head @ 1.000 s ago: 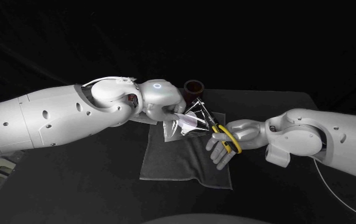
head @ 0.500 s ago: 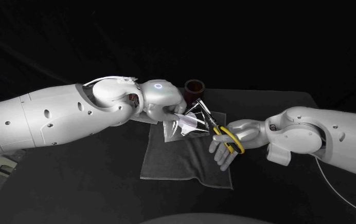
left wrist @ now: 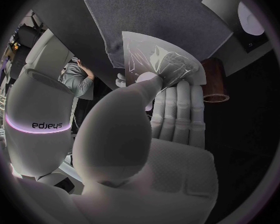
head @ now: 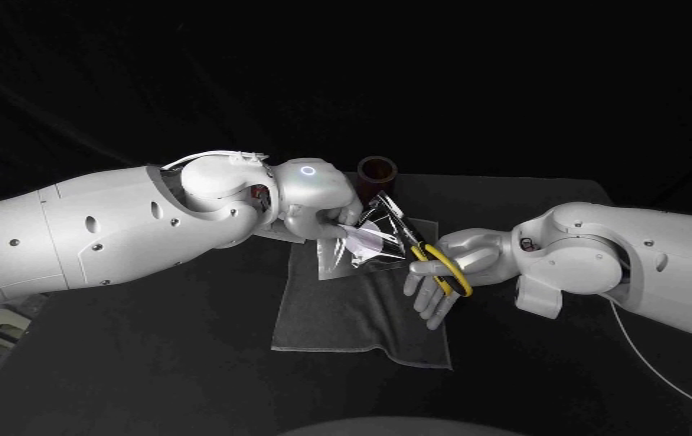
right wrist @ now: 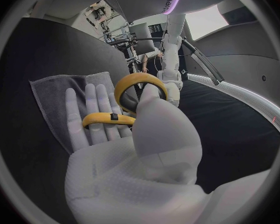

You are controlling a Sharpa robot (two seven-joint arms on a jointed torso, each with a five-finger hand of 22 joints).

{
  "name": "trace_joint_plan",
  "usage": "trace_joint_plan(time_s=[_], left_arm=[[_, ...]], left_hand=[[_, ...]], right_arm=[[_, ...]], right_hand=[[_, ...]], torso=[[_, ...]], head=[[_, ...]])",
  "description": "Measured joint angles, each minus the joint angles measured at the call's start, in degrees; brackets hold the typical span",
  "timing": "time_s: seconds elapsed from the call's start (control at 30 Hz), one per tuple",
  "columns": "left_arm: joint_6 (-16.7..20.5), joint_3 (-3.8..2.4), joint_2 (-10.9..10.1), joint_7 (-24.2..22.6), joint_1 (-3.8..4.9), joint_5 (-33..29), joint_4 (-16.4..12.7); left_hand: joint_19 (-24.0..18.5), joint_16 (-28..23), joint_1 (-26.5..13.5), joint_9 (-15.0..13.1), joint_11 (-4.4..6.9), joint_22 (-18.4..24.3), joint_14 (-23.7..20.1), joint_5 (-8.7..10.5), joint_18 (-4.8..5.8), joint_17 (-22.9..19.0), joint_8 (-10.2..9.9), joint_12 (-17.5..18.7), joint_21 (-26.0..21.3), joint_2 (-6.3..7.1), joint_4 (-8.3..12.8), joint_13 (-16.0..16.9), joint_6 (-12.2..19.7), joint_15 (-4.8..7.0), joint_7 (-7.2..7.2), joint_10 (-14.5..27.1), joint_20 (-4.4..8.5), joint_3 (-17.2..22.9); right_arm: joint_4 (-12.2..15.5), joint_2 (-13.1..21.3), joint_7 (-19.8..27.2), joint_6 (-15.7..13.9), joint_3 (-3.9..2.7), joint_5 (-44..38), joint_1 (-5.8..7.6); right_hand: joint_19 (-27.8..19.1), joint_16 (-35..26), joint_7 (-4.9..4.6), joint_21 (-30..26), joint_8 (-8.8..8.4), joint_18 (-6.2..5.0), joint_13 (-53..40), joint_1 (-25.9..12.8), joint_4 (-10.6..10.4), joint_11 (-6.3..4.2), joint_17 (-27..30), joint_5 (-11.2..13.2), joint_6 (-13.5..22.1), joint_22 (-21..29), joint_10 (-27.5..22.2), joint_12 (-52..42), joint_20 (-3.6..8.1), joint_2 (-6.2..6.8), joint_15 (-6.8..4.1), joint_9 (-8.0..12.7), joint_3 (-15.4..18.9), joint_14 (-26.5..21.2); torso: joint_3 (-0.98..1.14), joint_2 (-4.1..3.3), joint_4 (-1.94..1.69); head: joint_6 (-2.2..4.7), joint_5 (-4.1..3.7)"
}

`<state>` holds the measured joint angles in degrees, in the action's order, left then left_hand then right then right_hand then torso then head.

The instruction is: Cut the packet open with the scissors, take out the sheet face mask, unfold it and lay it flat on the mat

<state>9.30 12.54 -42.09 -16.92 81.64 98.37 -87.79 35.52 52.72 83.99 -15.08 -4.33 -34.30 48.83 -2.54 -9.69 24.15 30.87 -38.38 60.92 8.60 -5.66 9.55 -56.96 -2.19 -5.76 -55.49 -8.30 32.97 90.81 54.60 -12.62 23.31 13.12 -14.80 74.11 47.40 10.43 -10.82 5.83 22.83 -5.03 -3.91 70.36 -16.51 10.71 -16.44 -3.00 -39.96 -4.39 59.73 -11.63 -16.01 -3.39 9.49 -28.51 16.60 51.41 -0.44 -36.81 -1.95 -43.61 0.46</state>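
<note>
We saw the left robot hand [head: 326, 206] pinching the shiny, crinkled see-through packet [head: 366, 241] at its 10 o'clock edge, thumb pressed on top. It held the packet over the 12 o'clock end of the grey cloth mat [head: 353, 321] on the black table [head: 173, 356]. At the packet's 4 o'clock, the right robot hand [head: 450, 268] held the yellow-handled scissors [head: 421, 250], its fingers through the loops. The parted blades pointed toward 11 o'clock at the packet's 2 o'clock edge; we could not tell whether they touched it. A dark brown cylindrical cup [head: 378, 168] stood at the packet's 12 o'clock.
</note>
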Motion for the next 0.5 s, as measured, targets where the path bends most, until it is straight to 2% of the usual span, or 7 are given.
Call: trace_joint_plan(time_s=[0.17, 0.23, 0.33, 0.5], left_arm=[[-0.25, 0.01, 0.02, 0.02, 0.0, 0.04, -0.01], [-0.34, 0.02, 0.02, 0.03, 0.01, 0.05, -0.01], [-0.42, 0.02, 0.02, 0.05, 0.02, 0.05, -0.02], [-0.49, 0.02, 0.02, 0.05, 0.04, 0.05, -0.01]], left_hand=[[0.0, 0.0, 0.0, 0.0, 0.0, 0.0, 0.0, 0.0, 0.01, 0.0, -0.01, 0.0, 0.0, 0.0, 0.0, -0.01, 0.0, 0.0, 0.0, 0.0, 0.0, 0.0], [0.0, 0.0, 0.0, 0.0, 0.0, 0.0, 0.0, 0.0, 0.01, 0.0, -0.01, 0.0, 0.0, 0.0, 0.0, -0.01, 0.0, 0.0, 0.0, 0.0, 0.0, 0.0], [0.0, 0.0, 0.0, 0.0, 0.0, 0.01, 0.0, 0.0, 0.02, 0.0, -0.02, 0.01, 0.0, 0.0, 0.0, 0.0, 0.0, 0.0, 0.0, 0.0, 0.0, 0.0], [0.0, 0.0, 0.0, 0.0, 0.0, 0.01, 0.0, 0.01, 0.03, 0.0, -0.07, 0.11, 0.0, 0.0, 0.0, 0.03, 0.0, 0.0, 0.0, 0.0, 0.0, 0.0]], right_arm=[[-0.2, -0.22, -0.05, -0.17, 0.0, -0.21, 0.12], [-0.35, -0.3, -0.08, -0.2, 0.01, -0.26, 0.19], [-0.59, -0.37, -0.19, -0.22, 0.01, -0.37, 0.25], [-0.86, -0.39, -0.59, -0.21, 0.04, -0.75, 0.28]], right_hand=[[0.0, 0.17, 0.0, 0.0, 0.0, -0.04, 0.0, -0.07, 0.0, 0.0, 0.06, 0.0, 0.0, 0.0, 0.0, 0.0, 0.0, -0.08, 0.0, 0.01, 0.0, 0.0], [0.19, 0.17, 0.1, 0.0, 0.0, -0.1, 0.0, -0.05, -0.11, 0.01, 0.06, 0.0, -0.23, 0.0, 0.01, 0.0, -0.19, -0.43, -0.15, 0.12, 0.3, 0.15], [1.17, 1.0, -0.08, 0.65, 0.5, -0.26, -0.13, 0.55, 0.0, -0.5, 0.06, 0.0, -1.61, -0.04, 1.63, -0.02, 0.18, -1.31, -0.63, 0.39, 1.59, 1.91], [4.79, 3.84, -0.42, 2.69, 2.24, -0.26, -1.27, 1.87, 0.04, -1.95, -1.55, 0.0, -5.73, -0.7, 6.58, -1.87, 1.87, -3.08, -2.68, -0.4, 3.88, 7.48]], torso=[[-0.04, 0.0, -0.03], [-0.04, 0.0, -0.04], [-0.04, 0.01, -0.04], [-0.04, 0.02, -0.03]], head=[[0.01, -0.02], [-0.03, -0.02], [-0.11, 0.02], [-0.19, 0.09]])
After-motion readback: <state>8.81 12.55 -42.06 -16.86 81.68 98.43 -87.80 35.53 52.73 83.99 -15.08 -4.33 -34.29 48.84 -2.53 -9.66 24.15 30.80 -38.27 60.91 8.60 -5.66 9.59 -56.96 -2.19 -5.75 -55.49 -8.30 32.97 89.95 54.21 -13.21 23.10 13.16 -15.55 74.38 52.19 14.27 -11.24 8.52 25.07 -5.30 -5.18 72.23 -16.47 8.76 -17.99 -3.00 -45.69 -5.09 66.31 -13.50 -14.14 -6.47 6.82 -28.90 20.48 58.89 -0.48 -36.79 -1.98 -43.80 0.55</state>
